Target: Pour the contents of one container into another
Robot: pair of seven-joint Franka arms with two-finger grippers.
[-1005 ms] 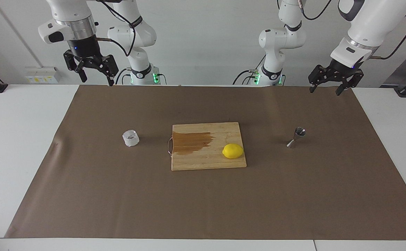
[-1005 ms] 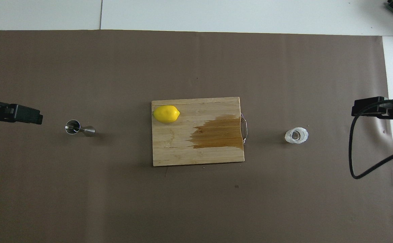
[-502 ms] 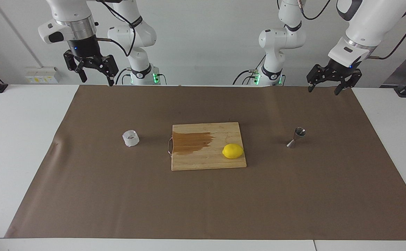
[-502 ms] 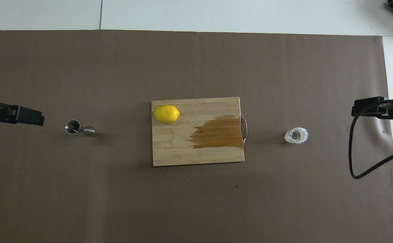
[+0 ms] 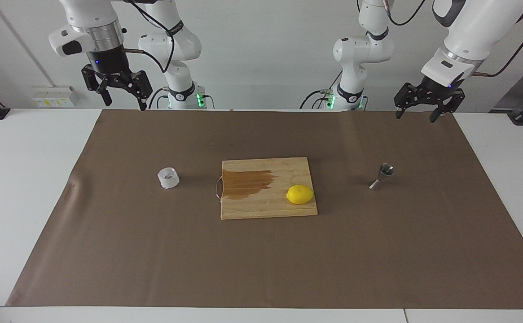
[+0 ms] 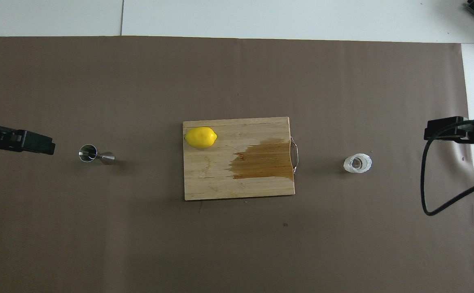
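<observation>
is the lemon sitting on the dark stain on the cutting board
No, the lemon lies on bare wood at the cutting board's other end, apart from the dark stain.

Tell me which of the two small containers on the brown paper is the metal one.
The jigger, toward the left arm's end of the table: shiny steel, hourglass-shaped with a narrow waist. The glass cup, toward the right arm's end, is squat and clear.

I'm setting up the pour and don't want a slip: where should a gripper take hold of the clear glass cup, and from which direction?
Grip the glass cup across its side wall, probably from above. It stands upright and squat on the brown mat, with free space all round. The open right gripper, raised at that end of the table, is the closer one.
</observation>
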